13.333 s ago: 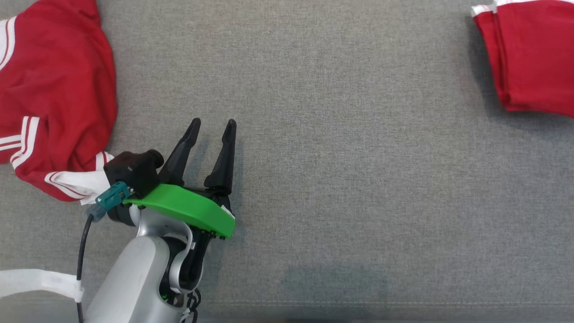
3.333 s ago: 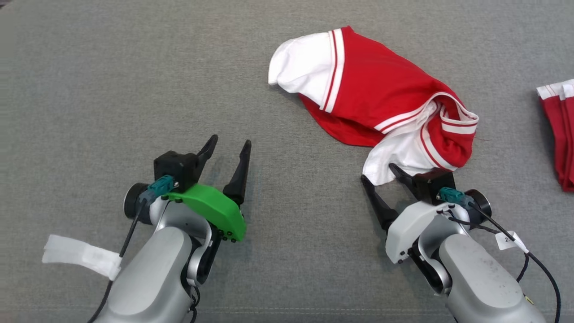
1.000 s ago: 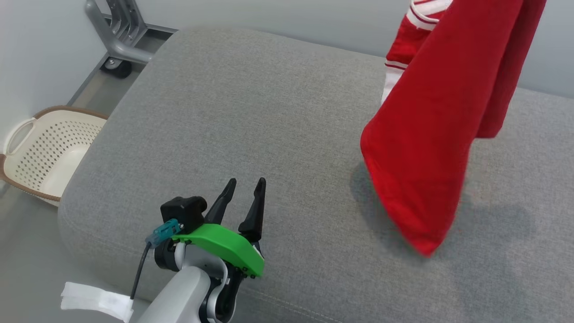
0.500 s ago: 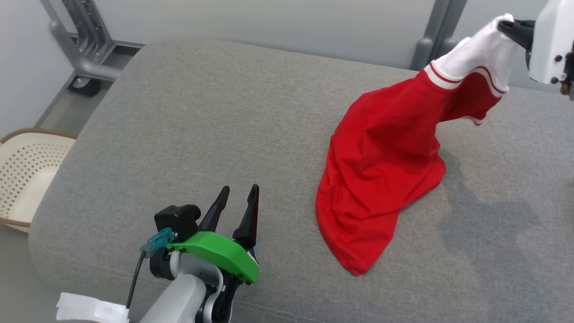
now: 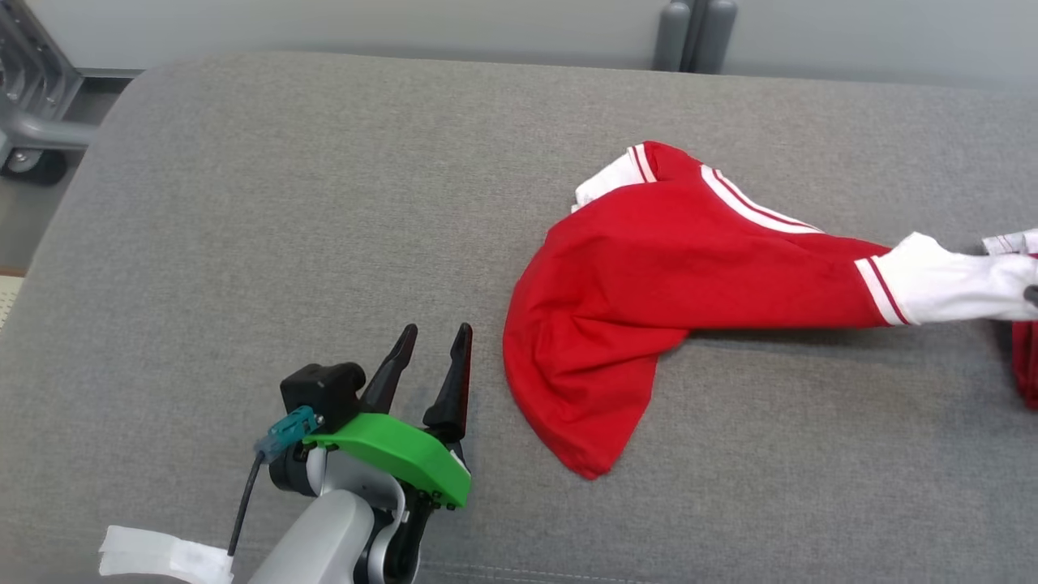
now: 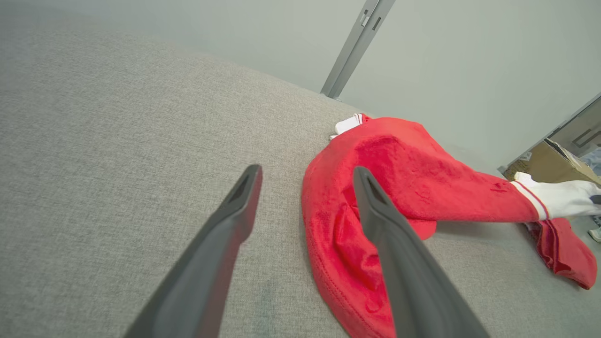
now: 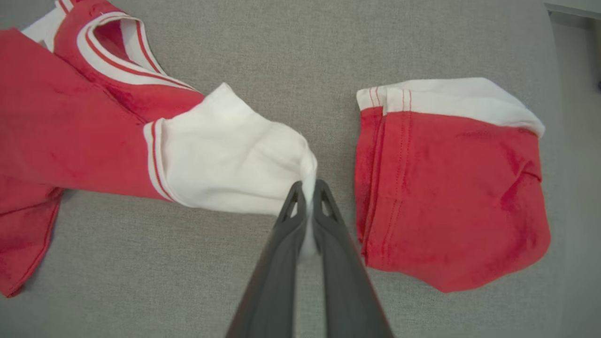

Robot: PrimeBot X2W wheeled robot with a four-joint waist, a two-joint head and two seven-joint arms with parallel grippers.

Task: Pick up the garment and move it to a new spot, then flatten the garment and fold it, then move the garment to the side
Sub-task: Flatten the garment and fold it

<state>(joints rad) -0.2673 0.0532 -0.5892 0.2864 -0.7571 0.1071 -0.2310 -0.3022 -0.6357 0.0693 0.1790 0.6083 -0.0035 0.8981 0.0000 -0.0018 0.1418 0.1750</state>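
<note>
The garment [image 5: 649, 292] is a red shirt with white striped sleeves, lying stretched across the grey cushion [image 5: 284, 227]. One white sleeve [image 5: 949, 284] runs off to the right edge of the head view. My right gripper [image 7: 307, 188] is shut on that white sleeve [image 7: 225, 155], pinching its cuff between the fingertips. My left gripper [image 5: 430, 357] hovers open and empty just left of the shirt's lower hem [image 5: 584, 454]. In the left wrist view the red cloth [image 6: 422, 183] lies behind and beside the right finger [image 6: 399, 263].
A second, folded red and white garment [image 7: 446, 188] lies right beside my right gripper, also seen as folded cloth [image 6: 563, 253] at the far end. A metal frame with a caster [image 5: 24, 138] stands past the cushion's left edge. A post [image 5: 689, 32] rises behind the cushion.
The right gripper has pulled the sleeve rightward, so the shirt went from hanging to lying stretched on the cushion. The head camera's view has shifted. The left gripper stayed open but moved a little.
</note>
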